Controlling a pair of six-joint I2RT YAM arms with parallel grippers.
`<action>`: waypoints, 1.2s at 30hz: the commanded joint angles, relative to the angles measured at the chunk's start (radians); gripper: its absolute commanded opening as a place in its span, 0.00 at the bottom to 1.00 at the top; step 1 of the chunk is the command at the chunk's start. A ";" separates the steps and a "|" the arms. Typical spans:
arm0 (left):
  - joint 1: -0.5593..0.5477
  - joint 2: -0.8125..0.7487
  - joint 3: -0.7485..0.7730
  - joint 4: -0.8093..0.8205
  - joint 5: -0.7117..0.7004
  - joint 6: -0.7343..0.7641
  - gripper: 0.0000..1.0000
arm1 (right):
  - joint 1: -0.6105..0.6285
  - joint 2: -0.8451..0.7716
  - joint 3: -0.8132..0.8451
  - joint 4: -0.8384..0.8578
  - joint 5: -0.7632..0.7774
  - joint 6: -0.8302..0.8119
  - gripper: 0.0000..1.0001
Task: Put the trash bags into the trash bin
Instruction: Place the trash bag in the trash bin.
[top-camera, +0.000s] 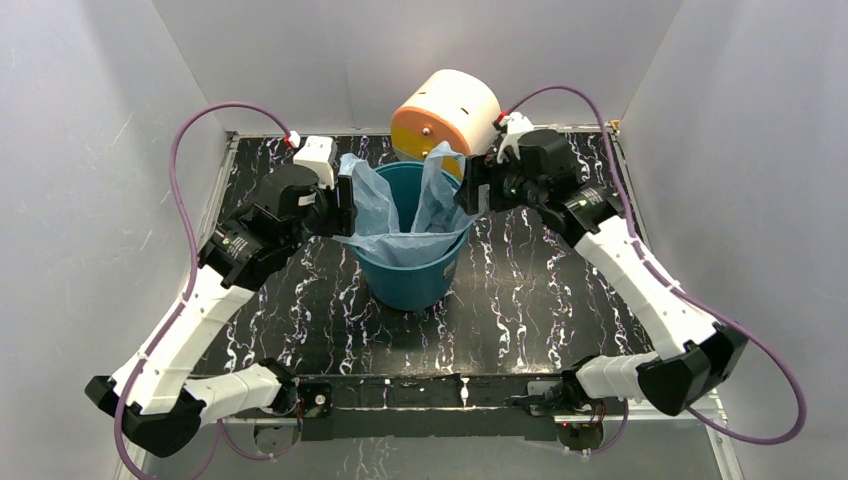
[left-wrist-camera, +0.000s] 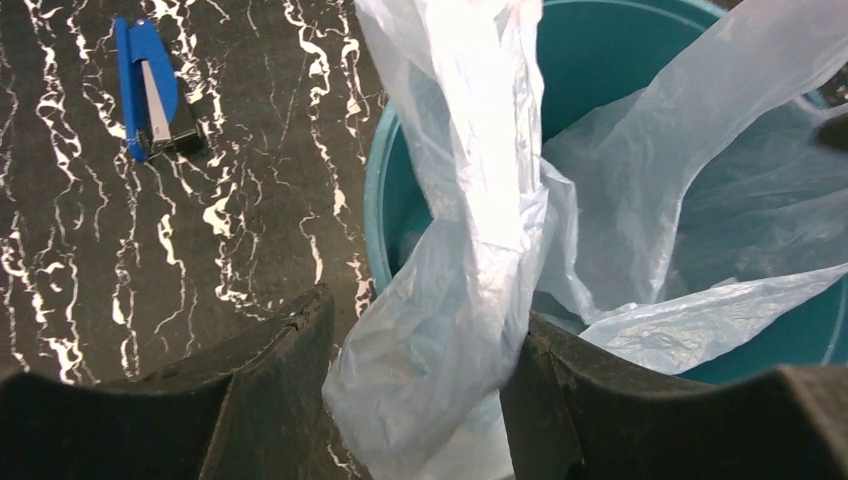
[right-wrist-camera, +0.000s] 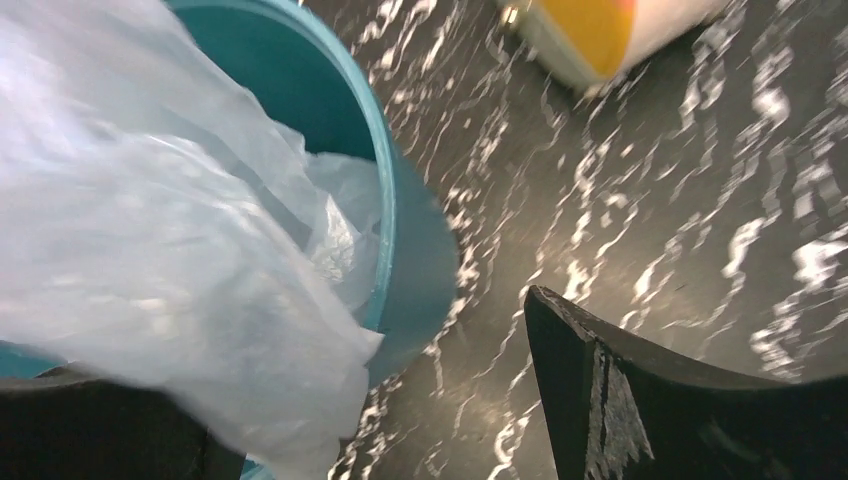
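From the top camera, the light-blue trash bag (top-camera: 400, 245) is sitting partly inside the teal trash bin (top-camera: 410, 285) in the middle of the black marbled table (top-camera: 530, 300). Two tall flaps are sticking up over the rim, one on each side. The left gripper (top-camera: 345, 208) is touching the left flap and the right gripper (top-camera: 468, 192) is just beside the right flap, so both arms are about equally near. A cream-and-orange drum (top-camera: 447, 110) is lying behind the bin. In the left wrist camera, the left gripper is standing part open with a bunched strip of the bag between its two fingers (left-wrist-camera: 270, 370), just outside the rim. The strip is running up and away from the hand, and the bin's mouth is lying ahead and to the right. A small blue stapler (left-wrist-camera: 150, 90) is lying on the table, well apart. In the blurry right wrist camera, the right gripper is standing wide and gripping nothing. The bag is only resting over one finger, and the bin is lying on that same side. I think both flaps need pushing down and inward, toward the middle of the bin.
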 joint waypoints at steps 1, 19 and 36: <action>0.001 -0.013 0.048 -0.053 -0.047 0.035 0.57 | -0.001 -0.073 0.113 0.061 0.092 -0.185 0.99; 0.001 0.203 0.429 -0.198 0.043 0.247 0.62 | 0.132 0.242 0.588 -0.174 -0.061 -0.448 0.95; 0.038 0.439 0.609 -0.267 0.072 0.375 0.58 | 0.225 0.292 0.654 -0.177 0.030 -0.448 0.97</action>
